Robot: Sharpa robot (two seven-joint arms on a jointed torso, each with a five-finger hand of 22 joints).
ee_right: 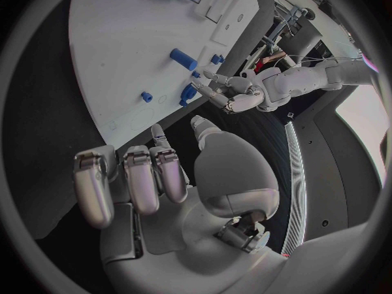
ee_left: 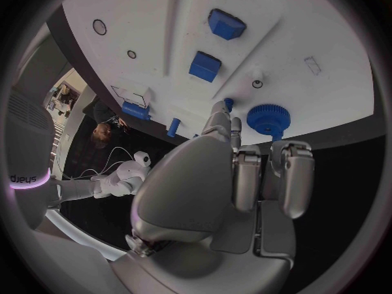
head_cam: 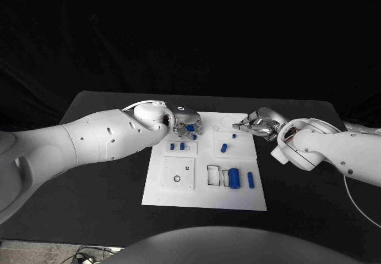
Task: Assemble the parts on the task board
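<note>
The white task board [head_cam: 159, 190] lies in the middle of the black table. My left hand [head_cam: 181, 118] hovers over its far left corner, beside a blue gear [ee_left: 268, 119] that lies flat on the board. A small blue peg [ee_left: 228, 102] shows at the tips of two outstretched fingers; whether they pinch it I cannot tell. The other fingers are curled. My right hand [head_cam: 254, 124] hangs at the board's far right edge, its fingers [ee_right: 130, 176] loosely bent and apart with nothing in them. A thick blue cylinder [head_cam: 234, 179] and a thin pin [head_cam: 250, 180] lie at the near right.
Two small blue blocks [head_cam: 177, 147] sit in a raised panel below my left hand. Another blue piece [head_cam: 224, 147] and a tiny one [head_cam: 234, 136] lie mid-board. A square panel with holes [head_cam: 179, 173] occupies the near left. Black table surrounds the board.
</note>
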